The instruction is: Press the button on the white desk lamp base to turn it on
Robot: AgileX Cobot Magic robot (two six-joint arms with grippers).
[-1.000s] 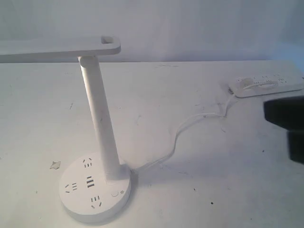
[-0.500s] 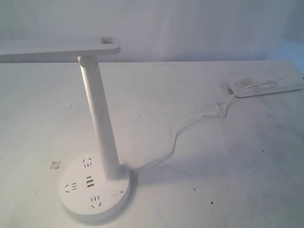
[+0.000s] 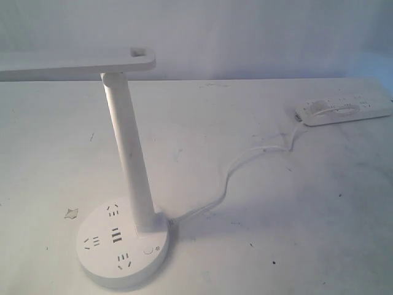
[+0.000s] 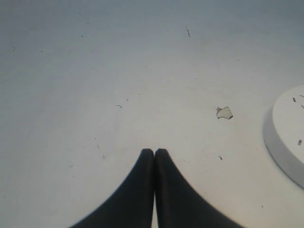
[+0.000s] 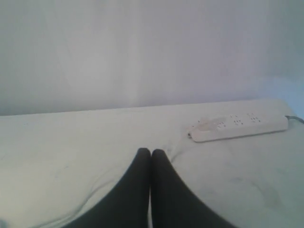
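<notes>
The white desk lamp base (image 3: 123, 249) sits at the front left of the table, a round disc with dark slots, bearing a tall white post (image 3: 129, 157) and a flat head (image 3: 73, 63). Its small ringed button (image 3: 148, 250) lies on the disc's right front. Neither arm shows in the exterior view. My left gripper (image 4: 154, 152) is shut with nothing in it, over bare table, with the base's rim (image 4: 285, 137) off to one side. My right gripper (image 5: 151, 152) is shut and empty too, high over the table, facing the power strip (image 5: 237, 126).
A long white power strip (image 3: 344, 110) lies at the back right, and a white cord (image 3: 236, 169) runs from it to the lamp base. A small chip in the table surface (image 3: 72, 214) sits left of the base, the same chip (image 4: 224, 112) showing in the left wrist view.
One second ago a dark part of the right arm showed at the right edge of the exterior view; it has since withdrawn out of that view. The lamp has not moved.
</notes>
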